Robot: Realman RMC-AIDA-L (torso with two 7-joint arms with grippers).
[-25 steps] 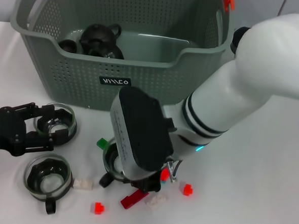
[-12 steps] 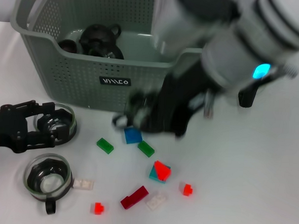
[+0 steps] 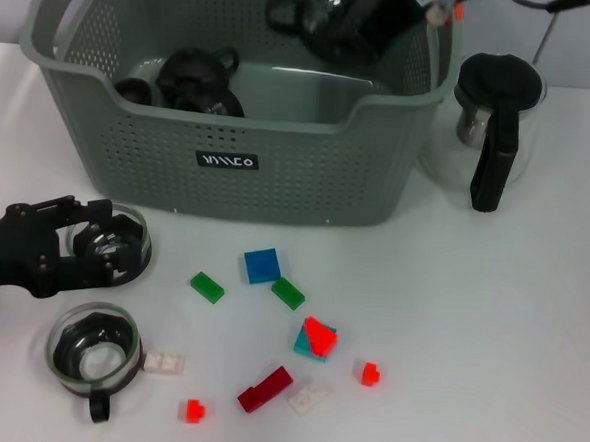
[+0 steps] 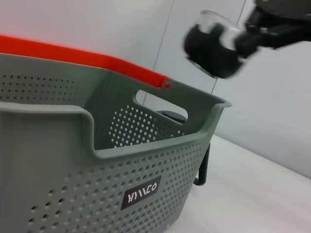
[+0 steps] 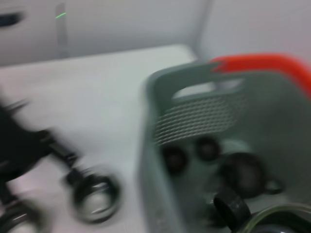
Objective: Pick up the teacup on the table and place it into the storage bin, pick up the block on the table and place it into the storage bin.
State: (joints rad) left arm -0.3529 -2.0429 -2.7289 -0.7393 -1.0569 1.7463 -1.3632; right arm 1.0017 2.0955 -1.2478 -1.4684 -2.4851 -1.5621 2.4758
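Note:
My right gripper [image 3: 339, 25] hangs over the back of the storage bin [image 3: 228, 162], shut on a glass teacup [image 3: 310, 12] with a black handle. The left wrist view shows the same teacup [image 4: 214, 48] held high above the bin's rim [image 4: 146, 145]. At the left, my left gripper [image 3: 91, 241] is open, with its fingers above a second teacup [image 3: 118, 242]. A third teacup [image 3: 92, 351] stands in front of it. Loose blocks lie before the bin, among them a blue block [image 3: 261, 265] and a long red block [image 3: 266, 389].
A dark teapot [image 3: 194, 75] and small cups lie inside the bin. A clear glass pitcher [image 3: 497, 118] with a black handle stands right of the bin. Green blocks [image 3: 289, 293], small red blocks [image 3: 369, 374] and white blocks [image 3: 163, 362] are scattered on the table.
My right arm has lifted a teacup from among the blocks and swung it up over the bin. The left gripper has stayed at its teacup.

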